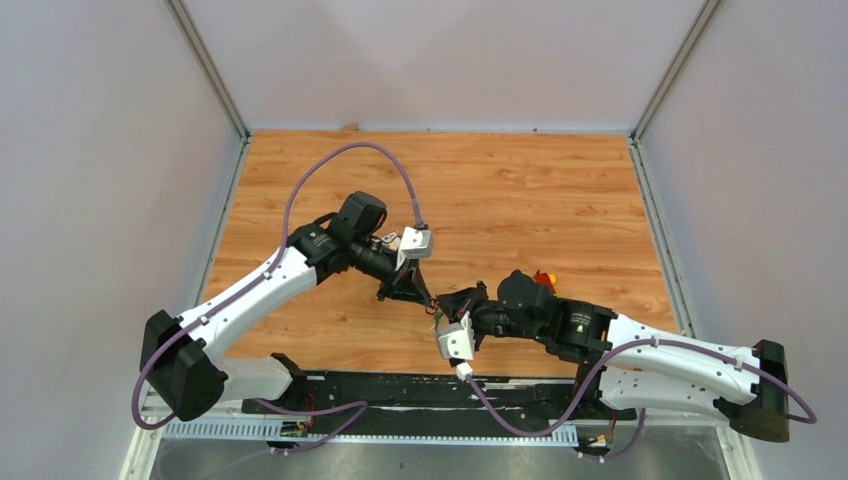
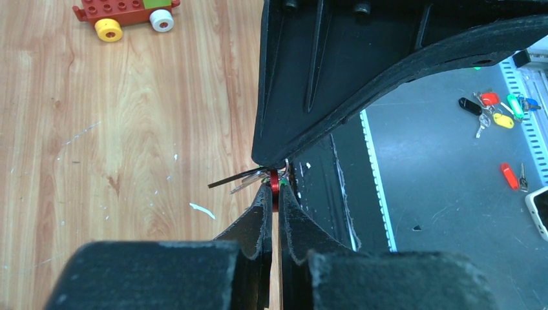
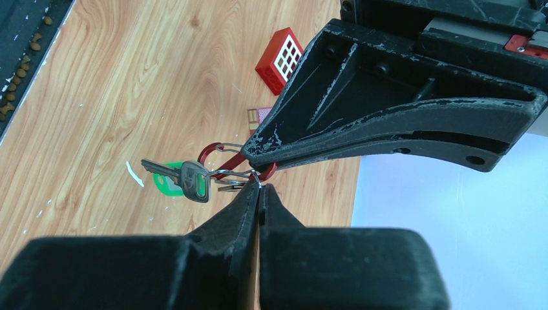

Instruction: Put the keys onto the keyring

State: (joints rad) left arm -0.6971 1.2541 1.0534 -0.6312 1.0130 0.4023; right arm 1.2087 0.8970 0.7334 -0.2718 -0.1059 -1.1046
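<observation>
My left gripper (image 2: pixel 274 192) reaches in from the left. Its fingers are pressed together on the keyring (image 2: pixel 274 181), and the thin red loop sits edge-on between the two tips, held up off the wooden table (image 1: pixel 520 190).

From my right wrist, the keys (image 3: pixel 184 181) hang just beside the keyring, on its left. With them is a bright green tag and a silvery key lies across it, with its blade pointing away from the loop. A small wire ring runs from them toward the keyring, but I cannot tell whether it is threaded onto the red loop.

My right gripper (image 3: pixel 258 189) meets the keyring from the right, nearly tip to tip with the left one. Its fingers are closed with only a small gap between them. The tips touch the end of the keyring where the wire ring hangs — I cannot tell what, if anything, they pinch.

A red box with white squares (image 3: pixel 279 59) lies on the wood well apart from the keyring. A toy block car (image 2: pixel 126 13) also sits well apart from it.
</observation>
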